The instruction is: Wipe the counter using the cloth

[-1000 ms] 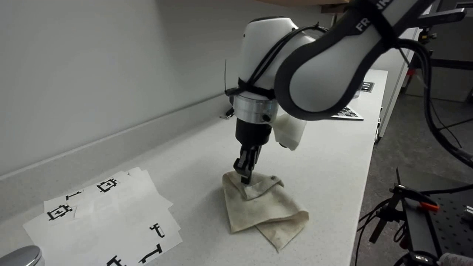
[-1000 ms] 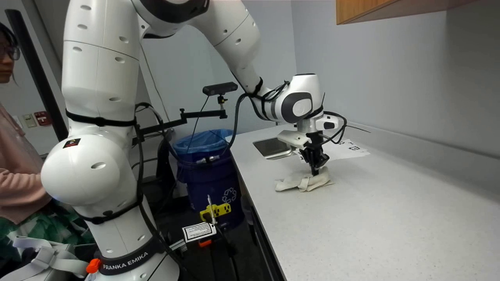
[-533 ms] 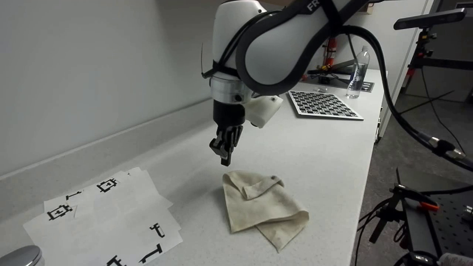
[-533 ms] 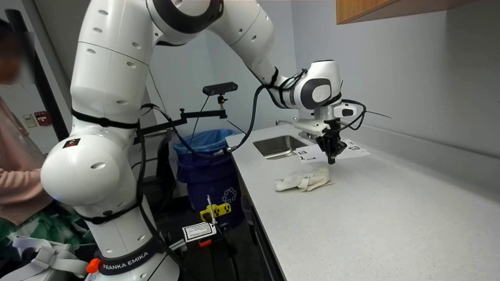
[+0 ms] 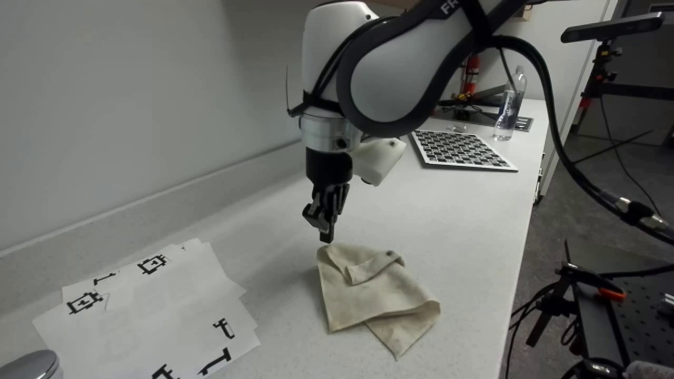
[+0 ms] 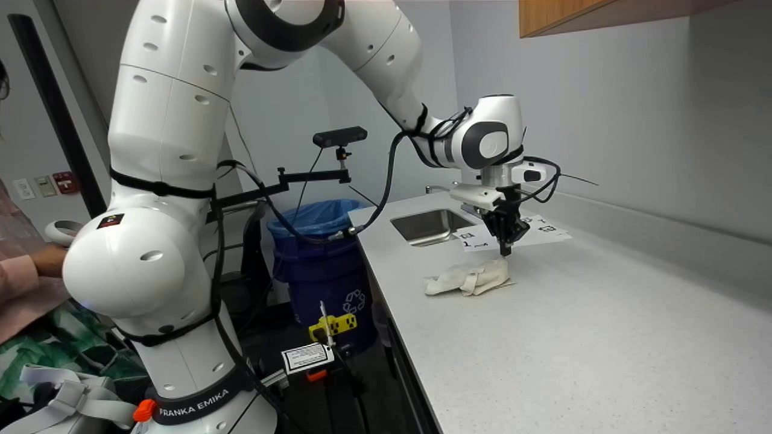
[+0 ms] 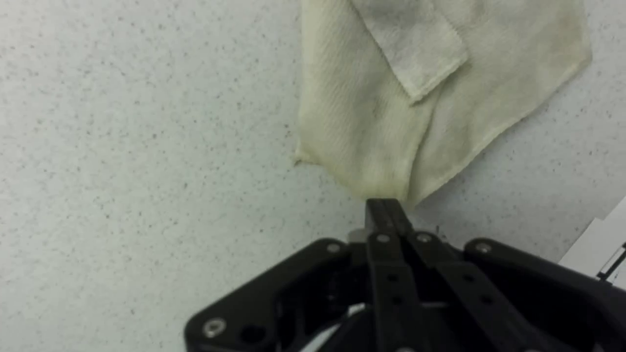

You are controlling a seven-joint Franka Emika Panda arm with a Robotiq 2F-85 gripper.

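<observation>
Loose cloth (image 5: 368, 295), narrow tool (image 7: 386, 205): miss/shove risk

Places rel. to the cloth. It lies rumpled & part folded on the desk (image 5: 284, 337), one flap turned back on top, nothing gripping it. Tool hangs by its corner nearest the wall (image 5: 131, 131), v. close in both exterior views; touching or not, can't tell. Fingers (image 7: 375, 215) are together, nothing visible btwn them. Printed sheets (image 5: 152, 302) are nr the cloth, not touching; sink (image 6: 425, 228) further off past it in an exterior view; checkered board (image 5: 461, 149) well apart from it.

Step, my guess: lining up for a grab or a press-&-push wipe; can't judge how much is wiped. What could go wrong: pressing w/ fingers together gives a tiny contact patch, so cloth prob. bunches or pivots instead of sweeping flat. Tip's right by the cloth's rim, so a small aiming error likely lands on hard desk, poss. a scrape or force stop. If a pinch takes only the top layer, folds may unroll & trail mid-stroke. Stroke twd the sheets: they look loose, so could get dragged or crumpled. Safer, prob.: spread fingers, shift over the cloth's middle, wipe away from the sheets.
</observation>
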